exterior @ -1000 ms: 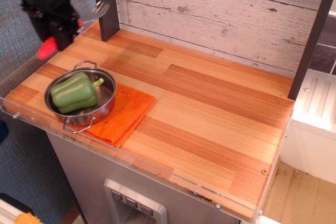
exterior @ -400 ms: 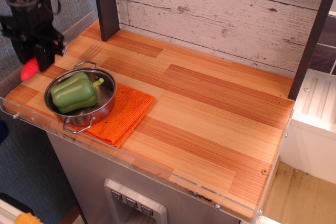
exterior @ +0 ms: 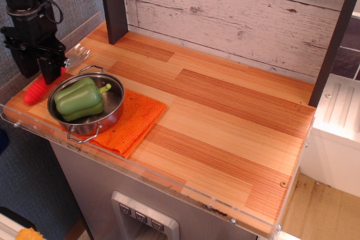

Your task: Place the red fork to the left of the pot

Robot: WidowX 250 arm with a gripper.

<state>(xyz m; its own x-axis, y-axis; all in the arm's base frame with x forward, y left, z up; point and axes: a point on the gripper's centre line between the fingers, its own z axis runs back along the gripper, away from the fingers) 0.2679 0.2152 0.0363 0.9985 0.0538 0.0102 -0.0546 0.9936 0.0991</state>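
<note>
The red fork (exterior: pixel 46 84) lies low over the wooden counter (exterior: pixel 225 122), just to the left of the pot (exterior: pixel 87 106). Its fat red end points to the front left edge, and its silver tines (exterior: pixel 77 56) point up toward the back wall. The black gripper (exterior: pixel 49 70) comes straight down from above and covers the middle of the fork. It looks to be clamped on the handle, but the tips are hard to see. The pot sits partly on an orange cloth (exterior: pixel 135 122) and has a green pepper (exterior: pixel 80 98) inside. The fork is very near the pot's rim and its wire loop, so it could bump the pot if it slides. It is also near the counter's edge, so it could roll off if it is let go too high.
</note>
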